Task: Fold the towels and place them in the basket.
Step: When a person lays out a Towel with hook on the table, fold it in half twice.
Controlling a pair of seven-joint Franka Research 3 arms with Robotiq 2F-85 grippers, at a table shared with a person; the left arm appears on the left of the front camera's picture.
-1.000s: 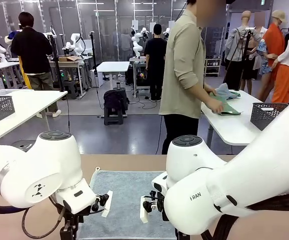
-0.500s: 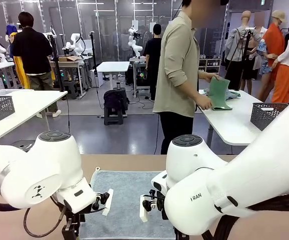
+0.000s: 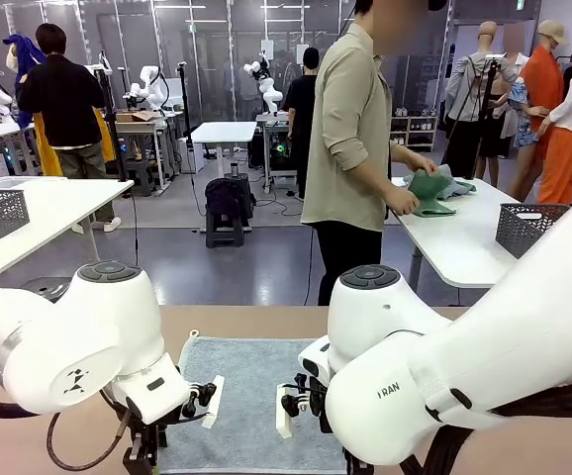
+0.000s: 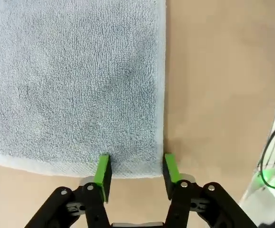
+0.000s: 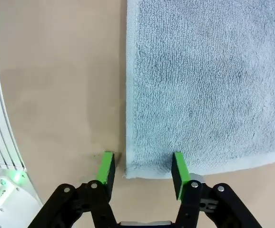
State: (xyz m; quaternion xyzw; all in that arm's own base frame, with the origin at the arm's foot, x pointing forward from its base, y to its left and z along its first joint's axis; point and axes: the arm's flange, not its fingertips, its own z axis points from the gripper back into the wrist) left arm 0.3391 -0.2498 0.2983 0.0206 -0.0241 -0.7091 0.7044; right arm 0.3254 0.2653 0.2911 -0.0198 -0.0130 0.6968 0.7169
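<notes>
Grey-blue towel (image 3: 256, 386) lies flat on the tan table (image 3: 266, 322); its near edge is hard to see in the front view. Left gripper (image 4: 136, 170) and right gripper (image 5: 143, 170) each stand half open astride one near corner, nothing pinched

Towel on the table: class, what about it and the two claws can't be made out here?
Front view: near corners of the towel, hidden behind the left arm and right arm.
Left wrist view: its far edge, cut off at the top; whether the left claw touches cloth.
Right wrist view: likewise for the right claw.
</notes>
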